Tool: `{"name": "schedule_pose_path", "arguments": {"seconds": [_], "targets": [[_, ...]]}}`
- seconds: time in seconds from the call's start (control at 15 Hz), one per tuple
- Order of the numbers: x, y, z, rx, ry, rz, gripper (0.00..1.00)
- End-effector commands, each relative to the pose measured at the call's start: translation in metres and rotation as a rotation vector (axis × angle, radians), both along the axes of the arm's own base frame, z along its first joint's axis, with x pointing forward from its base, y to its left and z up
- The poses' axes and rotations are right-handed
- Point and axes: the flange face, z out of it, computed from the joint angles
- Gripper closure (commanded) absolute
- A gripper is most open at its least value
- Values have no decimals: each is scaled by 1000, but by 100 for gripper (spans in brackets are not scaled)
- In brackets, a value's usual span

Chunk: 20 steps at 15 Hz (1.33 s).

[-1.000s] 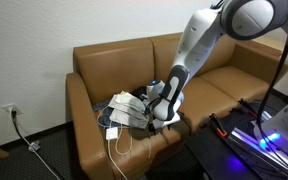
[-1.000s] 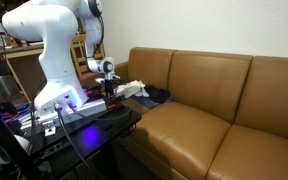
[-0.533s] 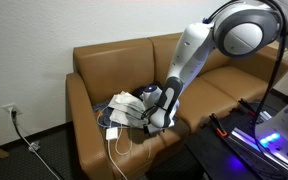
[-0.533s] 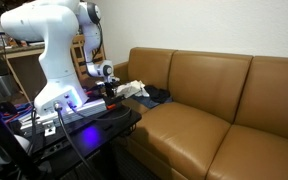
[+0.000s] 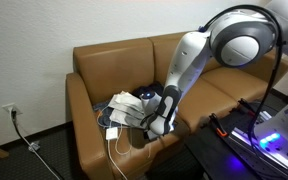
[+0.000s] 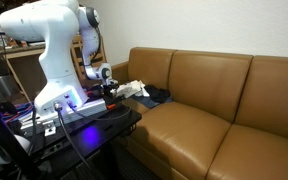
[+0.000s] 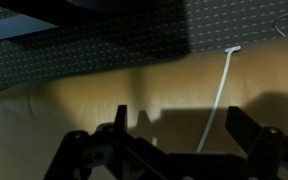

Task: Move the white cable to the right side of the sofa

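Claw spread wide and empty over the white cable on the sofa seat.

In the wrist view the claw (image 7: 179,140) is released. Its two dark fingers (image 7: 120,125) stand far apart and grip nothing. The white cable (image 7: 222,90) lies in the gap, much nearer one finger than the other; whether it touches that finger I cannot tell. The cable is thin and smooth. Its long axis runs almost straight up the picture with a slight lean, and it ends in a small T-shaped tip at the top. It rests on the bench (image 7: 74,100), a smooth brown leather sofa, just below a dark, finely patterned carpet (image 7: 104,40). In an exterior view the claw (image 5: 156,124) is low at the seat's front edge beside a heap of pale clothes (image 5: 129,105), where the cable (image 5: 116,145) loops down the sofa front.
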Motion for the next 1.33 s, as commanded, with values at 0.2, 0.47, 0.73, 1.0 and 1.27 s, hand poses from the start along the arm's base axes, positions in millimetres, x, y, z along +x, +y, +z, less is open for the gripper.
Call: {"name": "schedule_pose_path", "arguments": {"seconds": [0.2, 0.47, 0.73, 1.0, 1.27], "targets": [[-13, 6, -37, -37, -29, 23, 0], [-13, 23, -44, -12, -45, 74, 0], [-17, 33, -46, -17, -25, 129, 0], [-16, 14, -60, -42, 12, 82, 25], [-13, 20, -58, -35, -8, 101, 47]]}}
